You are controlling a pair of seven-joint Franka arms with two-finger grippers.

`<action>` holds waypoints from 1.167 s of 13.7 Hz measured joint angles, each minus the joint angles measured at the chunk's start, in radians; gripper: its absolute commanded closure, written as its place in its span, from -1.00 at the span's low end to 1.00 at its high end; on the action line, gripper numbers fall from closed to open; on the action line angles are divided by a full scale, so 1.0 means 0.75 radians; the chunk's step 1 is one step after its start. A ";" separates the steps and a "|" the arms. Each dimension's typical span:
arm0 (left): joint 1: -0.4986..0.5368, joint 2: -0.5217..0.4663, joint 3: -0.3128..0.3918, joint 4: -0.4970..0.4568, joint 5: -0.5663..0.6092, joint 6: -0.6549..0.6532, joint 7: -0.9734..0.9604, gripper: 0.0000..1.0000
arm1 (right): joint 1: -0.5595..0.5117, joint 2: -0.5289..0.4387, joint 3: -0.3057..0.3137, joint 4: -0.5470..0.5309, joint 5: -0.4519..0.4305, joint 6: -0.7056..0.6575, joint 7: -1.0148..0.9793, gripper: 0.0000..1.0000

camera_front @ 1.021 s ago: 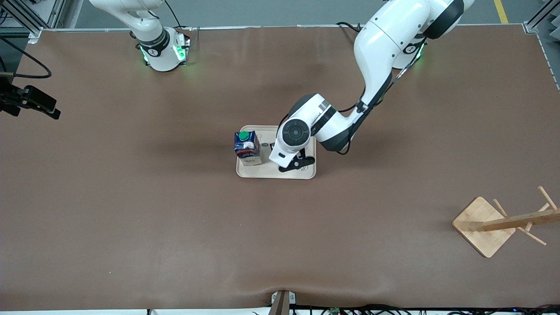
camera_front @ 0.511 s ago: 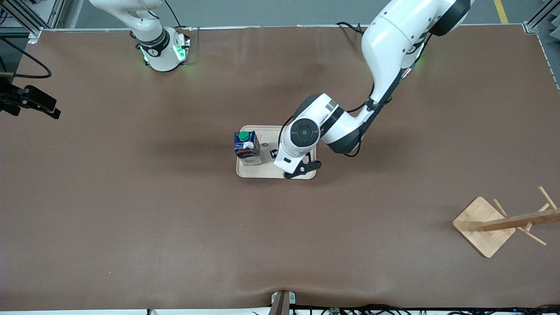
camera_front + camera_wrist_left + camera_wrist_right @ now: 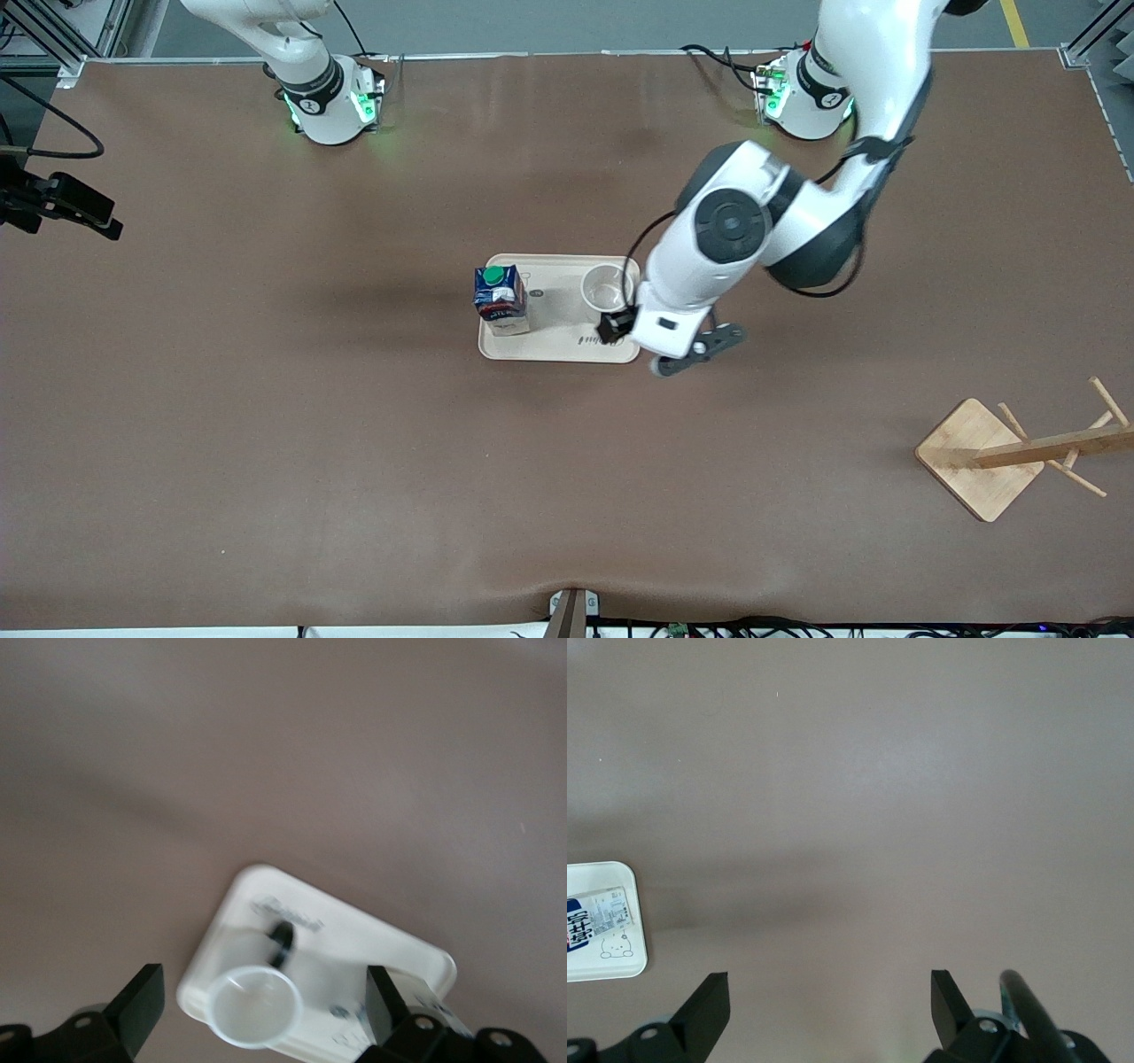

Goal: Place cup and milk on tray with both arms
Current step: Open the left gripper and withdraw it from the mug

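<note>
The cream tray lies in the middle of the table. The milk stands upright on its end toward the right arm. The white cup stands upright on the end toward the left arm, free of any gripper. My left gripper hangs open and empty over that end of the tray. In the left wrist view the cup with its black handle shows below the open left gripper, on the tray. My right gripper is open and empty over bare table; the tray corner and the milk show at the picture's edge.
A bamboo rack with a square base and wooden pegs stands near the left arm's end of the table, nearer to the front camera. A black device juts in at the right arm's end.
My left gripper has let go of the cup, risen and drawn back toward the left arm's end. The cup, hidden under the hand before, now stands uncovered on the tray.
</note>
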 measured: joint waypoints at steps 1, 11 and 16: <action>0.034 -0.036 0.000 0.000 0.054 -0.040 0.000 -1.00 | 0.000 0.000 0.000 0.000 0.000 0.000 0.000 -1.00; 0.418 -0.331 -0.003 -0.002 0.189 -0.286 0.453 -1.00 | -0.002 0.001 -0.002 0.000 0.001 -0.001 0.000 -1.00; 0.475 -0.423 -0.003 -0.004 0.189 -0.407 0.646 -1.00 | -0.003 0.001 -0.002 0.000 0.001 -0.001 0.000 -1.00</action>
